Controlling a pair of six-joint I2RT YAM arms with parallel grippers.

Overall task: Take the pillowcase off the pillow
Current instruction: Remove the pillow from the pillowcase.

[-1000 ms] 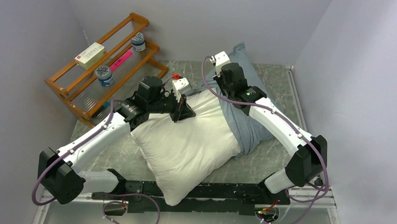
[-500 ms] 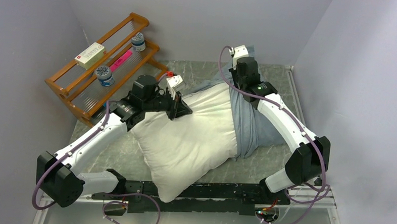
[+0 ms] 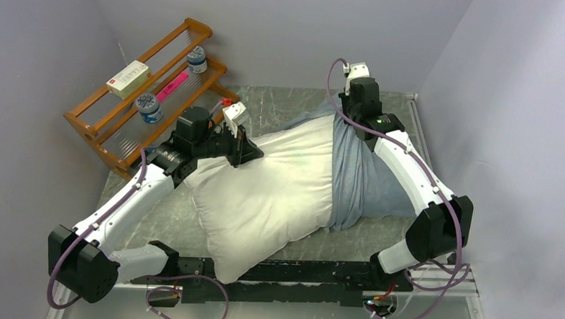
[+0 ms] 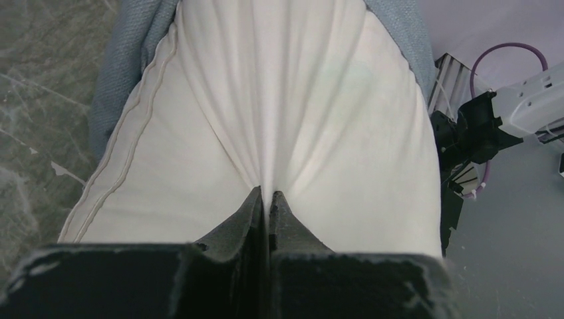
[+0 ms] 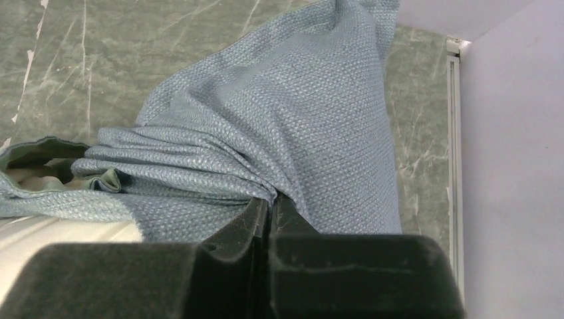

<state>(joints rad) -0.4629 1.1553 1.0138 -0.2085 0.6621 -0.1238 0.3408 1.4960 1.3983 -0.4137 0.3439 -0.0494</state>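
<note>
Across the middle of the table [image 3: 169,223], the pillow [image 3: 271,195] lies slantwise, with one corner at the near edge and its other end toward the far right corner. Most of it is bare. The pillowcase [image 3: 361,181] covers only that far right end. It is bunched in folds and spreads toward the right edge. A green edge shows at its mouth in the right wrist view.

Left gripper [image 4: 267,196]: jaws closed on a pinch of the pillow's white fabric near its far left side, with creases radiating from the pinch.

Right gripper [image 5: 269,199]: jaws closed on a gathered fold of the pillowcase.

Step in hand: stripping the cover, judged well past halfway. One gripper anchors the pillow and the other draws the cover off.

Next move: open both grippers and let go of the fabric to regrasp, with the cover still on the pillow's far right end.

Risk: the white fabric may slip from the left pinch, or the pillow may drag along with the cover.
</note>
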